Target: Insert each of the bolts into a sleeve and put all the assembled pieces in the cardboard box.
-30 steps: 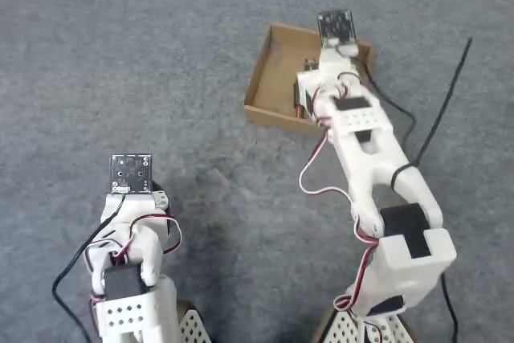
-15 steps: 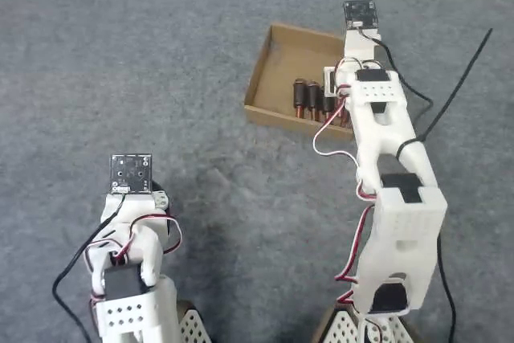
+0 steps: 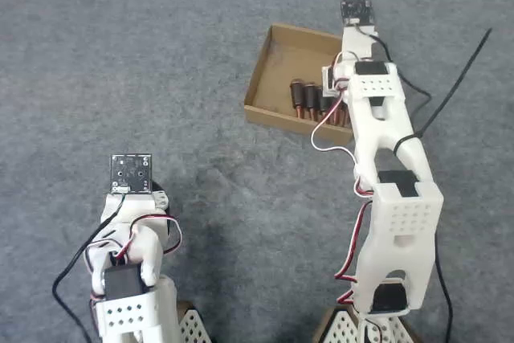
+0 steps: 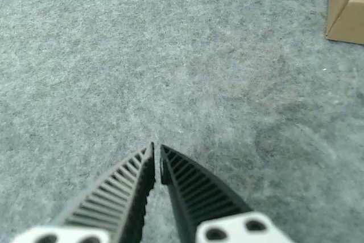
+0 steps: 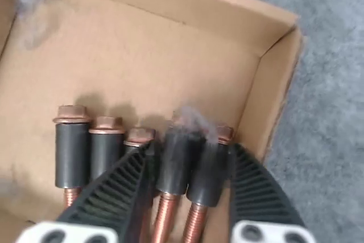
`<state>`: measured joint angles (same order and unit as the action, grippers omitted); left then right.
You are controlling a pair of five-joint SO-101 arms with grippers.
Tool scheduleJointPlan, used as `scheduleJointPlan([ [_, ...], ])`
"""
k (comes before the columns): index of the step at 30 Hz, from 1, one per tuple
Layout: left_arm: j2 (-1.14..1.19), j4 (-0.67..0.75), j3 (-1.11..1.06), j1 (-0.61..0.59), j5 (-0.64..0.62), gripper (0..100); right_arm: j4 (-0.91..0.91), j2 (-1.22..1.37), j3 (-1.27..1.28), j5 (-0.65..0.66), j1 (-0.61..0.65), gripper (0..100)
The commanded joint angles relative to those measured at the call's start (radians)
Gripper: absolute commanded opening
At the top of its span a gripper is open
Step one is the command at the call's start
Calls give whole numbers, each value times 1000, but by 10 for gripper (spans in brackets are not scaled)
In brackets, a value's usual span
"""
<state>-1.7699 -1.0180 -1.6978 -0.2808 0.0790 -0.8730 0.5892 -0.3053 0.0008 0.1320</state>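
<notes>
Over at the cardboard box [image 5: 272, 92], the right claw [image 5: 190, 153] hangs with its fingers spread, straddling two sleeved bolts [image 5: 173, 163]. Three more lie just beside them, five in a row on the box floor. The left claw [image 4: 157, 151] sits pressed together over the grey desk [image 4: 170, 55], well apart from the box.

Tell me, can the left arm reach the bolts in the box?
Probably not: the left pincer sits shut over carpet, far from the cardboard box, and the right arm hangs over it.
</notes>
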Motion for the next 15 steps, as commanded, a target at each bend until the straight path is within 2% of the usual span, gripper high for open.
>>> scheduleJointPlan([
  [1, 12, -5, 8, 3, 8, 9, -85, -42, -118, 12, -16, 143],
  [7, 12, -5, 8, 3, 8, 9, -254, -120, -157, 3, 10, 6],
  [15, 12, -5, 8, 2, 8, 9, -320, -104, -155, -118, 79, 7],
])
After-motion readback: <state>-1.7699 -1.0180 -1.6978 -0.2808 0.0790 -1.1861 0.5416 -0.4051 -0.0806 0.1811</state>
